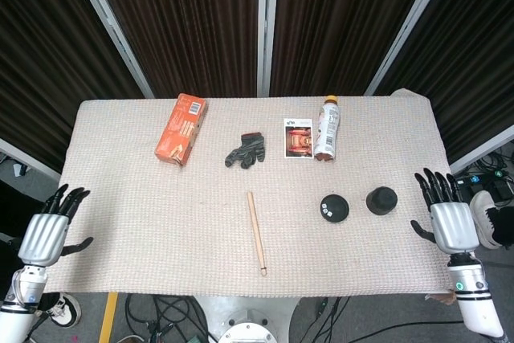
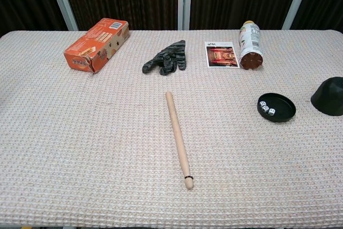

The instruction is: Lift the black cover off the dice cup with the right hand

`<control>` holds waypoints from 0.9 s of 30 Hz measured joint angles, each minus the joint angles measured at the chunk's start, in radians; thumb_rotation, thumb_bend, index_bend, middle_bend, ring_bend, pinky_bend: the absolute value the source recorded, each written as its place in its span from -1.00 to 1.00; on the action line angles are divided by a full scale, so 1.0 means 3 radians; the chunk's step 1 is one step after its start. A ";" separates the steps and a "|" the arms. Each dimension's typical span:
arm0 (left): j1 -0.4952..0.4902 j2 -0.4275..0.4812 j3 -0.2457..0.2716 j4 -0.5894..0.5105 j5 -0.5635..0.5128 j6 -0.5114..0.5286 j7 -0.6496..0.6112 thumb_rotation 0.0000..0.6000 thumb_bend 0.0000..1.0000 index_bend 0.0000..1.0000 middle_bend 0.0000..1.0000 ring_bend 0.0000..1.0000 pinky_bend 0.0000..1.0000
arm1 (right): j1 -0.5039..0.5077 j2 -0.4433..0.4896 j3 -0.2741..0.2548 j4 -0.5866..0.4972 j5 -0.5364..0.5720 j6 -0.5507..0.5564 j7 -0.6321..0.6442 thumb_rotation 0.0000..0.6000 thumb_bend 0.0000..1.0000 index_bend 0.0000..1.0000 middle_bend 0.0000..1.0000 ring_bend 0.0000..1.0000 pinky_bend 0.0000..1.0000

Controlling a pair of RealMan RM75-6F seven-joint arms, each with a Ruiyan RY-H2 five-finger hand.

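Black cover (image 1: 382, 200) (image 2: 328, 96): set mouth-down on the beige waffle-weave tablecloth (image 1: 161, 214), just beside the dice cup base (image 1: 333, 208) (image 2: 276, 108), on its right and apart from it. Base: shallow black dish, open, with white dice (image 2: 267, 108) lying inside.

Right hand (image 1: 444, 213): at the table's right edge, well apart from the cover, fingers spread wide and straight, thumb out to the side, holding nothing, touching nothing. Seen in head view only.

Left hand (image 1: 50, 225): off the table's left edge, fingers extended and apart, empty. Head view only.

Other items on the cloth:
- Wooden stick (image 1: 256, 233) (image 2: 178, 139), lying lengthwise near centre.
- Dark glove (image 1: 246, 150) (image 2: 166, 58), crumpled, behind the stick.
- Orange carton (image 1: 181, 128) (image 2: 97, 44), lying on its side, far left.
- Picture card (image 1: 298, 137) (image 2: 221, 53), flat, just beside the bottle.
- Bottle (image 1: 326, 127) (image 2: 250, 45), on its side, cap pointing away, brown bottom toward the cameras.
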 measured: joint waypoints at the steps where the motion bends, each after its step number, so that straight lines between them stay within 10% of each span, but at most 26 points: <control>1: 0.0004 0.0001 -0.0001 -0.0003 0.0001 0.0009 0.0002 1.00 -0.75 -0.73 -0.76 -1.00 -0.64 | -0.0037 -0.0024 -0.0015 0.0032 0.0006 0.0030 -0.0073 1.00 -0.81 -1.00 -0.98 -1.00 -1.00; 27: 0.0018 -0.0048 0.0006 0.0090 0.0014 0.0013 -0.0069 1.00 -0.75 -0.73 -0.76 -1.00 -0.64 | -0.0149 -0.0332 -0.0005 0.0433 -0.0025 0.0052 0.0163 1.00 -0.80 -1.00 -0.99 -1.00 -1.00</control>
